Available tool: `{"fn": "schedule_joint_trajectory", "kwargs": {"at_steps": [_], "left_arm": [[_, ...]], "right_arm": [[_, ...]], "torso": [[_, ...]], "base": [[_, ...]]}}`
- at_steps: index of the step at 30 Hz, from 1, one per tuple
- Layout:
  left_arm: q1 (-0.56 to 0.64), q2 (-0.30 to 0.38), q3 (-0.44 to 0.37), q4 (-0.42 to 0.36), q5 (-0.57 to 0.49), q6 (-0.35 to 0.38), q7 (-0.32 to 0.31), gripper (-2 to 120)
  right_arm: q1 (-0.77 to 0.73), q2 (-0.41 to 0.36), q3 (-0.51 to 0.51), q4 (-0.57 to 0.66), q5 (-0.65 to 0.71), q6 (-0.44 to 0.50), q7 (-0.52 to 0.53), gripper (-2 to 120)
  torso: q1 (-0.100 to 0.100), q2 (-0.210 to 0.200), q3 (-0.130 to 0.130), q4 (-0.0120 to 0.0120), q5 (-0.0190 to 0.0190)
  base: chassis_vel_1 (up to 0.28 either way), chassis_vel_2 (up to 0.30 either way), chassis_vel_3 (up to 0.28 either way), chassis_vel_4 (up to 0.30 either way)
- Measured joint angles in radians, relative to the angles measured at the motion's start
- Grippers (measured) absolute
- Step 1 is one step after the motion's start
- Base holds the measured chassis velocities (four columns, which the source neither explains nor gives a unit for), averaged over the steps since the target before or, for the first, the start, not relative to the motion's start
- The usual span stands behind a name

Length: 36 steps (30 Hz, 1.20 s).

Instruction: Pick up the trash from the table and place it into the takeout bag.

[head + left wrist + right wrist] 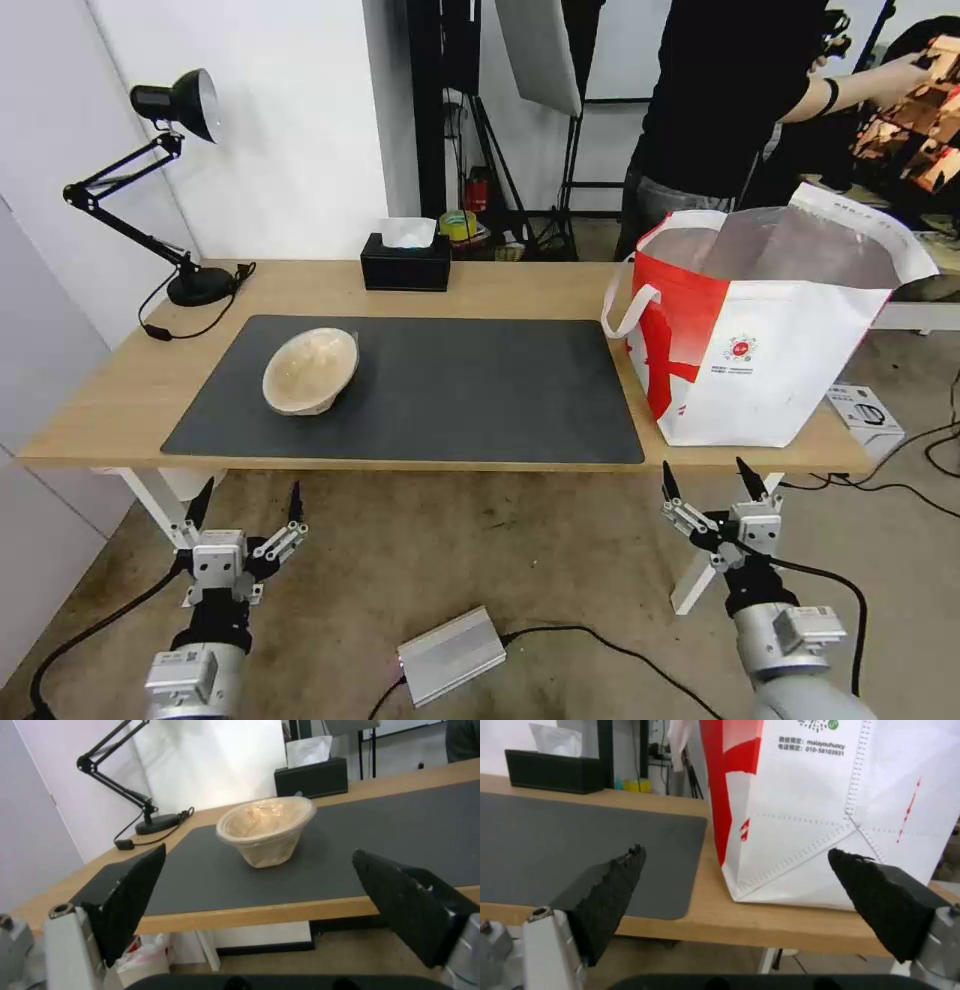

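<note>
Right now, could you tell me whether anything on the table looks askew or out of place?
No: the tan paper-pulp bowl on the dark mat is standing on its base, its opening facing up. The takeout bag stands upright and open at the table's right end. Nothing looks spilled.

You have one piece of trash on the table [480,290]: a tan paper-pulp bowl [310,370], left of centre in the head view, standing upright on the dark grey mat [450,400], with what looks like a clear film lining inside. The takeout bag [760,350] stands upright at the right of the frame on the table's end, mouth open, foil lining showing, red panel and white loop handle facing the mat.
</note>
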Motion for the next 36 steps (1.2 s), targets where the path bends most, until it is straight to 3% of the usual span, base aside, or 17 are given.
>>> {"fn": "schedule_joint_trajectory", "kwargs": {"at_steps": [36], "left_arm": [[0.000,0.000,-0.001,-0.009,-0.003,-0.002,0.000,100]], "right_arm": [[0.002,-0.015,-0.006,-0.061,-0.028,0.025,0.040,92]], "torso": [[0.000,0.000,0.000,0.0000,0.0000]], "base": [[0.000,0.000,0.000,0.000]]}}
